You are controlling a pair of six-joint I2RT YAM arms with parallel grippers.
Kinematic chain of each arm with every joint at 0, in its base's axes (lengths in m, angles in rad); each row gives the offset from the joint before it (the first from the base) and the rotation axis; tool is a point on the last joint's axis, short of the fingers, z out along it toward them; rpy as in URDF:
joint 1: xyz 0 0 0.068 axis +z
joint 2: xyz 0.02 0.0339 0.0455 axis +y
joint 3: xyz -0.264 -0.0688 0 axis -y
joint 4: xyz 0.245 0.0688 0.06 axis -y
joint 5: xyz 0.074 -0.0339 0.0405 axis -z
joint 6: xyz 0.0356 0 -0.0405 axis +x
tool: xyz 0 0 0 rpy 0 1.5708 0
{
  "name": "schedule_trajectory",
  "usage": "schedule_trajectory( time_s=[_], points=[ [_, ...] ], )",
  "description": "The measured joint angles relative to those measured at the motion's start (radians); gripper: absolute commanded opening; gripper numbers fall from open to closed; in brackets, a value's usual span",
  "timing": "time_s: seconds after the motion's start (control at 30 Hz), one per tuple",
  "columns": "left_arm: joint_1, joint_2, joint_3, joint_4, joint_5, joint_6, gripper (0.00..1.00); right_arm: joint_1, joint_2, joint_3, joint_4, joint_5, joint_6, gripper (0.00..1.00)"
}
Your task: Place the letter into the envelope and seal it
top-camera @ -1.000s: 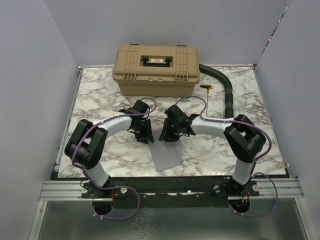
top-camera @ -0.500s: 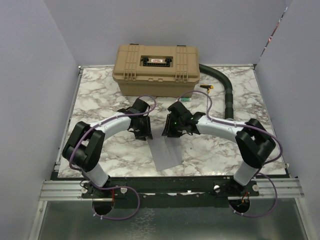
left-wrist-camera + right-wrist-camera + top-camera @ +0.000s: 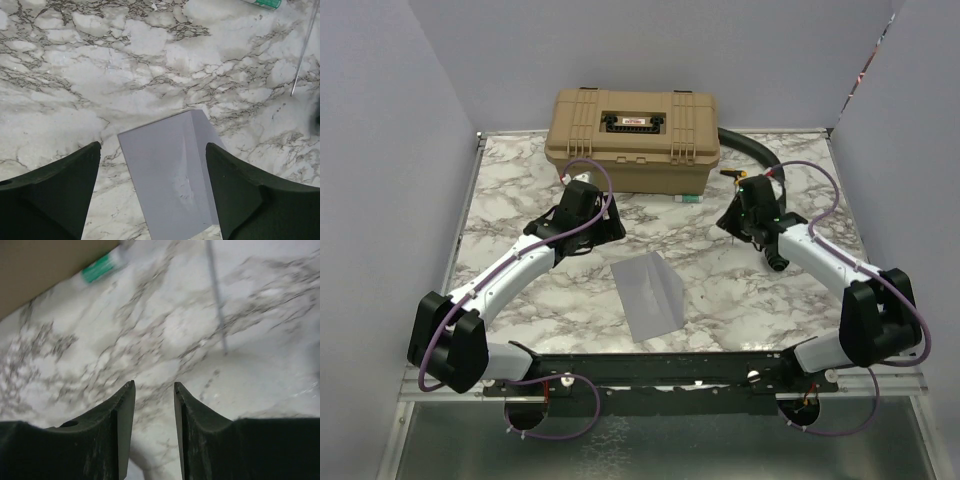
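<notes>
The envelope (image 3: 648, 293) is a grey-lavender sheet lying flat on the marble table (image 3: 520, 190), near the front middle. In the left wrist view the envelope (image 3: 170, 175) has a crease and a small dent and lies on the table beneath the jaws. My left gripper (image 3: 603, 229) (image 3: 152, 147) hovers behind and left of it, open wide, with nothing between its fingers. Far to the right, away from the envelope, my right gripper (image 3: 732, 222) (image 3: 153, 386) has its jaws a narrow gap apart over bare marble, holding nothing. The letter is out of view.
A tan hard case (image 3: 632, 138) stands at the back of the table. A green-and-white tube (image 3: 690, 199) (image 3: 102, 267) lies in front of it. A yellow-handled tool (image 3: 732, 176) and a black hose (image 3: 760, 155) are at the back right. Grey walls enclose the table.
Both arms have drawn back from the envelope, the left up and toward the case, the right out to the right. The left jaws have opened wide. The envelope now lies uncovered.
</notes>
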Motion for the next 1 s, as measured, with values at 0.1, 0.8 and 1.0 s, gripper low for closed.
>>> schedule_trajectory(
  time_s=[0.1, 0.8, 1.0],
  points=[
    [0.000, -0.003, -0.008, 0.028, 0.000, -0.019, 0.91, -0.135, 0.063, -0.008, 0.042, -0.061, 0.008, 0.40],
    [0.010, 0.061, 0.018, 0.061, 0.035, -0.045, 0.95, -0.205, 0.597, 0.272, 0.274, -0.324, 0.548, 0.46],
    [0.013, 0.061, 0.018, 0.062, 0.042, -0.042, 0.95, -0.205, 0.609, 0.288, 0.319, -0.300, 0.639, 0.46]
  ],
)
